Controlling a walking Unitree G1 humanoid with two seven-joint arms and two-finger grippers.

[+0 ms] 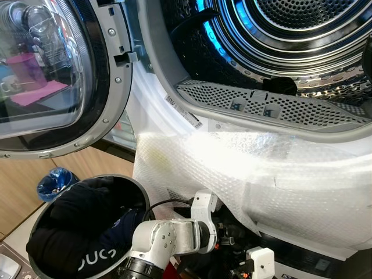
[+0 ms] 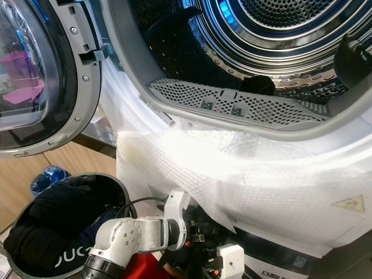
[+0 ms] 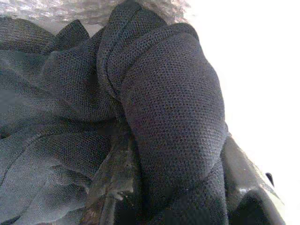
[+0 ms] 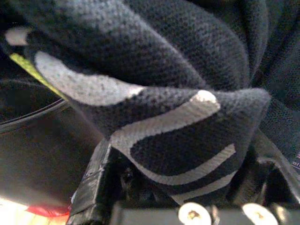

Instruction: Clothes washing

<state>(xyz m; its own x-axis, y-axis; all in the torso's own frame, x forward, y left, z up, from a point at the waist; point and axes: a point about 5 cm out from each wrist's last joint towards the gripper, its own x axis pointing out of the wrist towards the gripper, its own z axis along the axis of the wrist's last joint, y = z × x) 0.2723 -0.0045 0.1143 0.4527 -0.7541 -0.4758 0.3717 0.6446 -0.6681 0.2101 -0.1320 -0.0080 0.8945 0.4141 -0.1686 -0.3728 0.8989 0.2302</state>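
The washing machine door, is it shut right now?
No, the round glass door is swung wide open to the left, leaving the shiny metal drum exposed.

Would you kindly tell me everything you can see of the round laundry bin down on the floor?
The laundry bin is a round, dark tub with a thin grey rim, standing upright on the floor below the open machine door and left of the bubble-wrapped front panel. It is heaped with black knit clothes, one bearing white lettering, which rise above its rim. The robot's silver left arm reaches across its near right edge.
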